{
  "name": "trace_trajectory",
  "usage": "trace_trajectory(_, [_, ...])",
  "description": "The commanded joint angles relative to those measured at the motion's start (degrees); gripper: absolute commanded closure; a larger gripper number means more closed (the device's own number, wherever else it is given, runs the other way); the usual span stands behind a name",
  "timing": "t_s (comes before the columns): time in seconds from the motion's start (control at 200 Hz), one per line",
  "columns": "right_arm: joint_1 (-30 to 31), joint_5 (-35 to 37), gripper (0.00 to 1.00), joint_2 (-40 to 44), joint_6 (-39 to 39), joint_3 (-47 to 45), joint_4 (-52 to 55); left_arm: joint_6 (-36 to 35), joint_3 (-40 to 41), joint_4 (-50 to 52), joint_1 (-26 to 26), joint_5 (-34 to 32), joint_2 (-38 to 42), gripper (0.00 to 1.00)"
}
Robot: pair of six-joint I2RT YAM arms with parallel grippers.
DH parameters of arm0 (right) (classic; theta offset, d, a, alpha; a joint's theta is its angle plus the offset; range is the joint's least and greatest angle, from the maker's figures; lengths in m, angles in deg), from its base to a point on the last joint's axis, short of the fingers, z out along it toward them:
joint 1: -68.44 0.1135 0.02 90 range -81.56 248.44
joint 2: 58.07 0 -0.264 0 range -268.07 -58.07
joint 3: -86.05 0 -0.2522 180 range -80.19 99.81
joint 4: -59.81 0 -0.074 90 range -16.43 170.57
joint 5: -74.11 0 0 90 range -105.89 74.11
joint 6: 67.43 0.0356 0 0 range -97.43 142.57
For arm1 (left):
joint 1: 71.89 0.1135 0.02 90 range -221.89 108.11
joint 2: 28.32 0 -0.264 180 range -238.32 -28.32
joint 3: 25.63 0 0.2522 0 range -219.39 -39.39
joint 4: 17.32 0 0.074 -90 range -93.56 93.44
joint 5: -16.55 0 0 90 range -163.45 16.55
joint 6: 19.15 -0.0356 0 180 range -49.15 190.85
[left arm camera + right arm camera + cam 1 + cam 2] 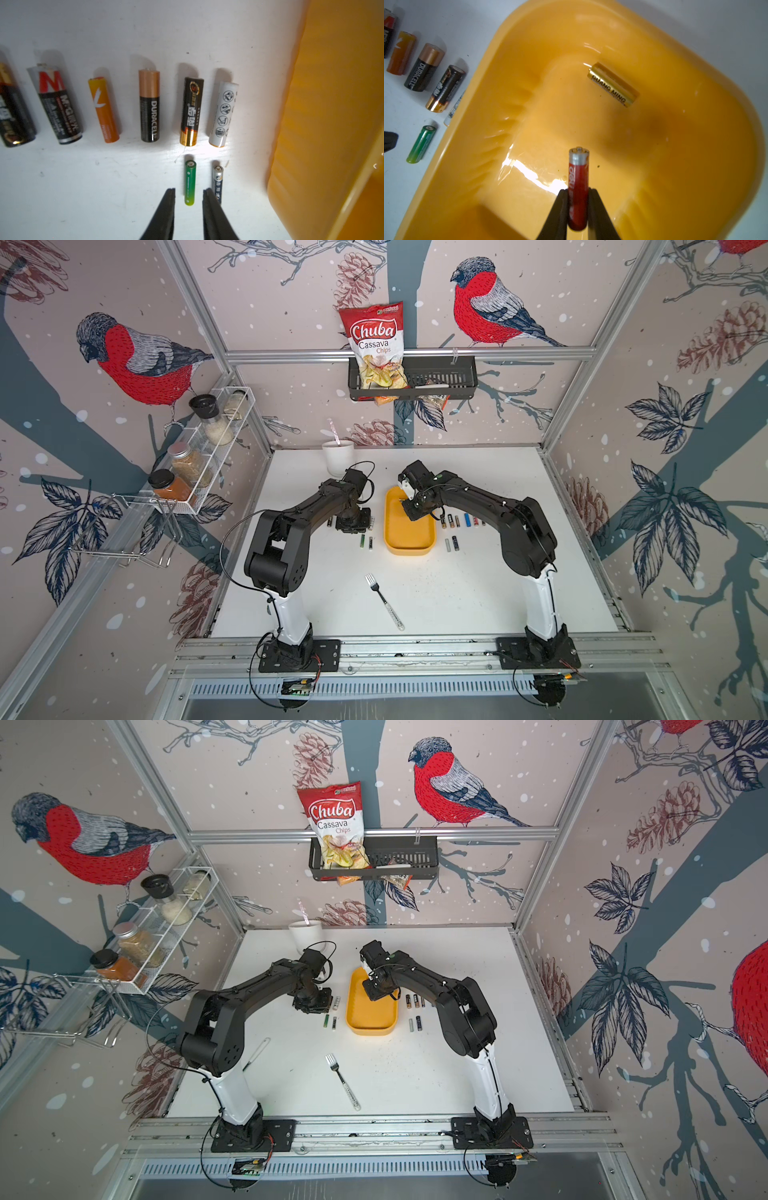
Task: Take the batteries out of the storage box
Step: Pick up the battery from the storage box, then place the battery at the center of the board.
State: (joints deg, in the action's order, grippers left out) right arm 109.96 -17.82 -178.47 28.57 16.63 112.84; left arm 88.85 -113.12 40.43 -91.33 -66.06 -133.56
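The right gripper (pixel 578 192) was clamped on a red battery (pixel 578 178), held over the floor of the box (pixel 695 155) — a gold battery (pixel 612 84) lay loose inside. The left gripper (pixel 189 190) stood narrowly apart and empty, its tips either side of a green battery (pixel 190 176) lying on the table (pixel 83 187). More batteries (pixel 149 106) lay in a row there — outside the box, beside it.

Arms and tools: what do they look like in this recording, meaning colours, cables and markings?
Both the left arm and right arm are matte black with chunky rounded joints, a white lower segment and black bolted base plates. Thin black cables loop loosely alongside them. The left tool and right tool each have two slim, tapering black fingers. No lettering is legible.
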Motion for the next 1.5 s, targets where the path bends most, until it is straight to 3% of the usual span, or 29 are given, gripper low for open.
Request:
trace_trajectory(0.0, [-0.29, 0.79, 0.79, 3.08, 1.71, -2.13, -1.12, -0.52, -0.58, -0.13, 0.06, 0.42, -0.29, 0.72])
trace_trajectory(0.295, [-2.73, 2.16, 0.78, 11.34, 4.53, -7.26, 0.10, -1.03, -1.46, 0.23, 0.06, 0.84, -0.68, 0.72])
trace_trajectory(0.865, [-12.99, 5.85, 0.77, 29.68, 8.33, -28.31, 0.67, -1.73, -4.42, 0.92, 0.02, 2.04, -2.60, 0.72])
trace_trajectory(1.496, [-13.32, 2.01, 0.77, 29.27, 10.10, -41.05, -6.04, -1.86, -4.22, 1.28, 0.02, 2.09, -2.70, 0.72])
